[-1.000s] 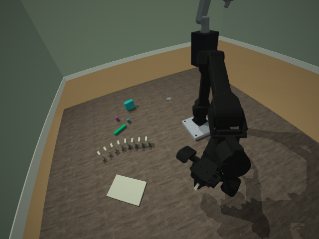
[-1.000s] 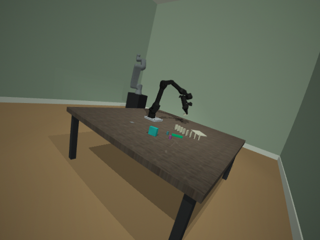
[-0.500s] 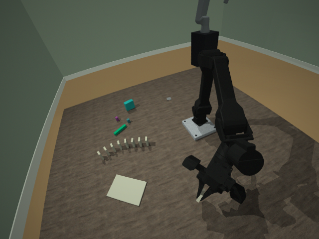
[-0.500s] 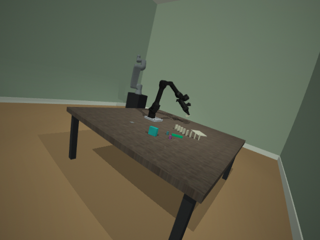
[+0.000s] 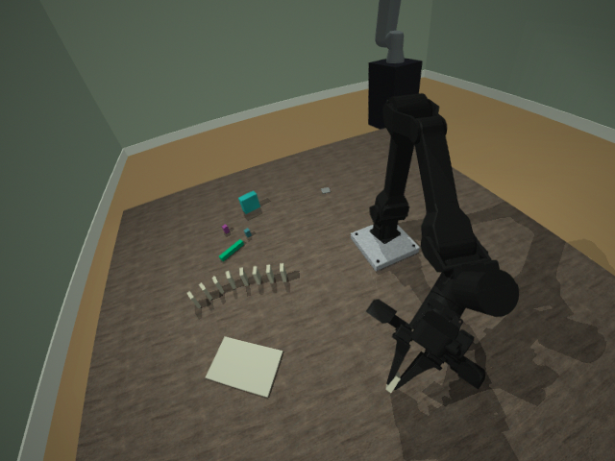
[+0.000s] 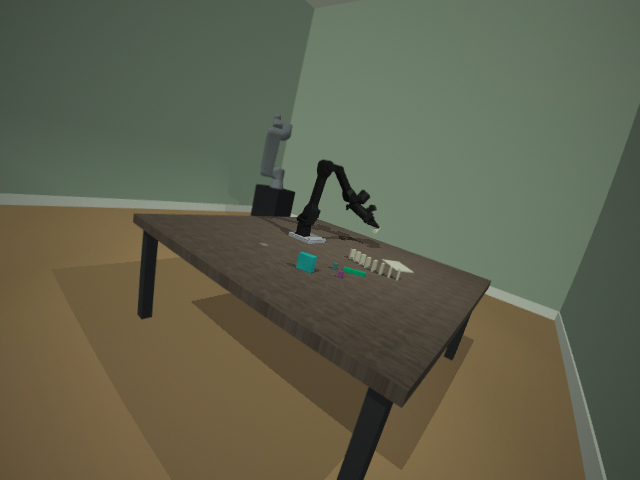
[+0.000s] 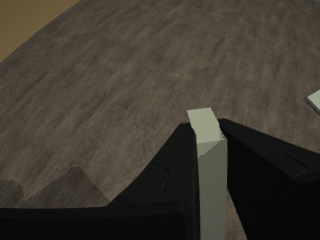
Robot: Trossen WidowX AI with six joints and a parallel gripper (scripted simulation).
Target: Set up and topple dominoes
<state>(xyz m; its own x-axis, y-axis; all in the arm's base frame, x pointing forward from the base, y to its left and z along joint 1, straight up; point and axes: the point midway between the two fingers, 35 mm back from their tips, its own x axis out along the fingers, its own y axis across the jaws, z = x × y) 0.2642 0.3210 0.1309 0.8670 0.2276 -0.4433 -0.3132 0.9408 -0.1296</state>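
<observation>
Above the wooden table (image 5: 317, 426), the gripper (image 5: 397, 380) pinches a cream domino (image 7: 212, 180) lengthwise between its fingertips.

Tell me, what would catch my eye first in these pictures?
Probably the big black arm reaching over the dark wooden table, its claw pinching a small pale domino above the tabletop. Next, the curved row of pale standing dominoes off to the side, with a pale square sheet lying before it and a bright teal cube beyond.
</observation>
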